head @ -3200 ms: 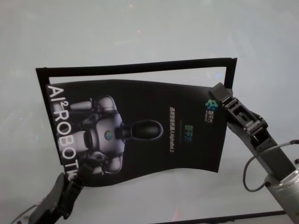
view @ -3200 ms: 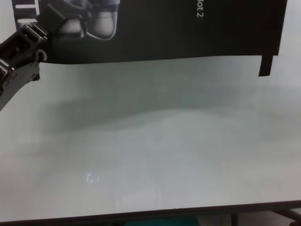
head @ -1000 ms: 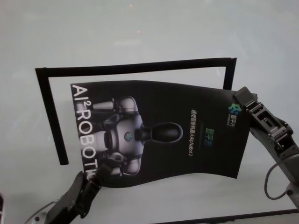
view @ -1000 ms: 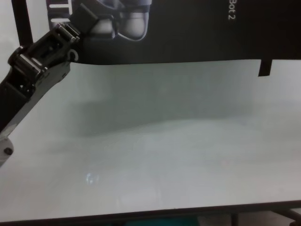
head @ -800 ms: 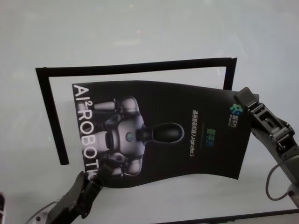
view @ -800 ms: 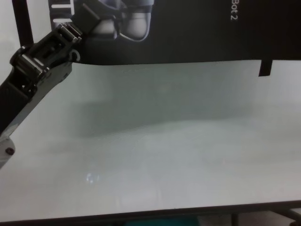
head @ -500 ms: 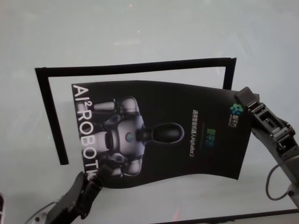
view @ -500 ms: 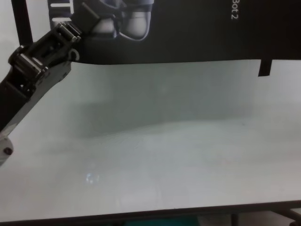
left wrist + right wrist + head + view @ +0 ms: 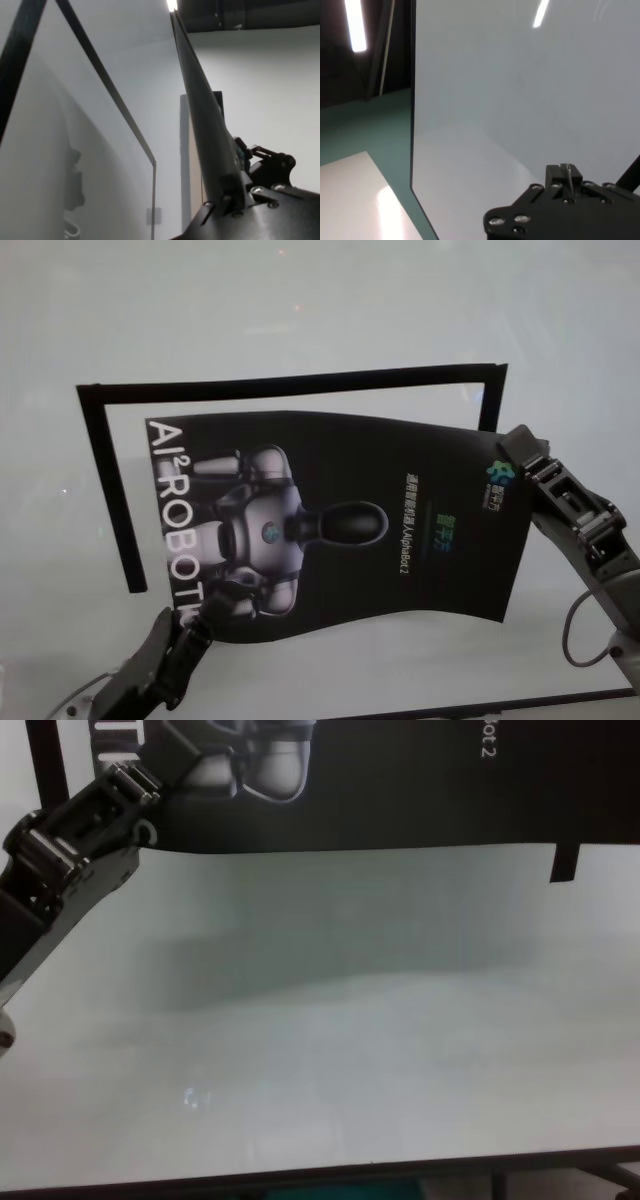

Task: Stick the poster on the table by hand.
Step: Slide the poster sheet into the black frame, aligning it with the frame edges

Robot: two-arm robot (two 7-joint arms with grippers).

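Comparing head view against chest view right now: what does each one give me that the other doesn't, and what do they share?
Head view only: the whole poster, the right gripper at its far right corner, and the black tape strips forming an outline along the poster's far and left sides.

Chest view only: more of the table in front of the poster and of its dark near edge, with the poster's shadow on it, and the short strip end at right.

Both: the left gripper at the poster's near left corner and the poster's wavy near edge.

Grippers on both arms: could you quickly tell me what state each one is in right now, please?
Left gripper: shut on the poster, at its near left corner.
Right gripper: shut on the poster's far right corner.
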